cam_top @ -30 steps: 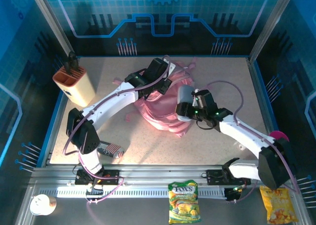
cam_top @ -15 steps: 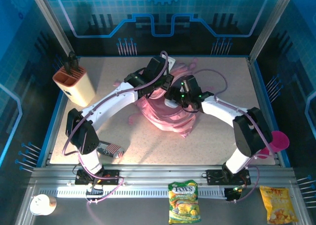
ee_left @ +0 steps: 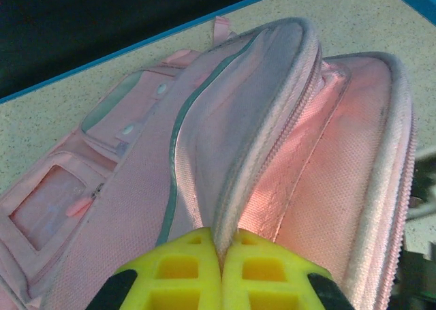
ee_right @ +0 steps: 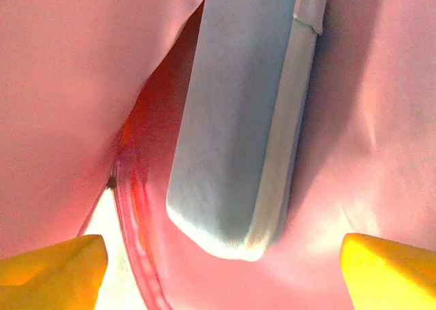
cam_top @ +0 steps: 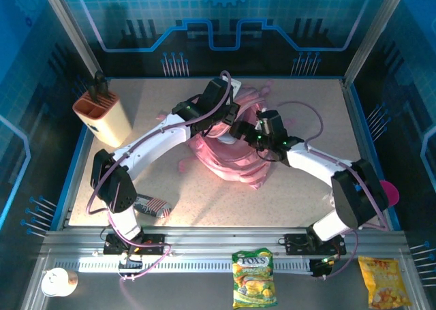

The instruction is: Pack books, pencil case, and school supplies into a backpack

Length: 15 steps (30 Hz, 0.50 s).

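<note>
The pink backpack [cam_top: 231,163] lies mid-table with its mouth held up. My left gripper [cam_top: 227,119] is shut on its zipper rim [ee_left: 269,153], the yellow fingers [ee_left: 219,238] pinching the fabric edge. My right gripper [cam_top: 240,129] reaches into the mouth. In the right wrist view its jaws [ee_right: 221,247] stand wide open. A grey-blue oblong block [ee_right: 238,119] lies loose on the pink lining just ahead of them. The striped pencil case [cam_top: 153,206] rests on the table by the left arm's base. The books are out of view.
A beige holder with an orange top [cam_top: 102,116] stands at the far left. A pink round thing [cam_top: 387,189] sits at the right edge behind the right arm. Two snack bags [cam_top: 253,277] and a white cup [cam_top: 58,281] lie on the front rail.
The right gripper swung left from the backpack's right side into its mouth with the grey-blue block, which now lies free inside. The left gripper kept its hold on the rim.
</note>
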{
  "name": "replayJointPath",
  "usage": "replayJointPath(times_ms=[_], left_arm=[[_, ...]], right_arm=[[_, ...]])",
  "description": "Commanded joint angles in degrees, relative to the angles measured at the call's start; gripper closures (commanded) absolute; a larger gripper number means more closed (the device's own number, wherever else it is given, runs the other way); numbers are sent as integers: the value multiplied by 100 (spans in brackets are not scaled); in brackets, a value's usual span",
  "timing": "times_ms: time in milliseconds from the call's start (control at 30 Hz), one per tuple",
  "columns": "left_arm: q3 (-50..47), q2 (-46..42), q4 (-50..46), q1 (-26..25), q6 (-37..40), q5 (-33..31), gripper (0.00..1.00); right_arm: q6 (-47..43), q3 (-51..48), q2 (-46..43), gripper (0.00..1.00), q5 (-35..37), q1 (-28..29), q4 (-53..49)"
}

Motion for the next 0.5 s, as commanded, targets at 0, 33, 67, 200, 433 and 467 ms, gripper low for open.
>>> replayJointPath(times_ms=[0, 33, 67, 200, 433, 467], left_arm=[[-13, -310, 767, -47, -189, 30, 100], [-19, -320, 757, -47, -193, 48, 100], [-32, -321, 750, -46, -205, 66, 100], [-43, -321, 747, -48, -230, 146, 100], [-17, -330, 664, -44, -238, 186, 100], [-15, -338, 655, -41, -244, 206, 100]], right_arm=[[51, -357, -337, 15, -15, -20, 2], [102, -407, -375, 18, -26, -7, -17], [173, -441, -394, 20, -60, -5, -28], [415, -410, -218, 30, -244, 129, 194], [615, -14, 496, 51, -394, 266, 383], [648, 141, 589, 54, -377, 274, 444]])
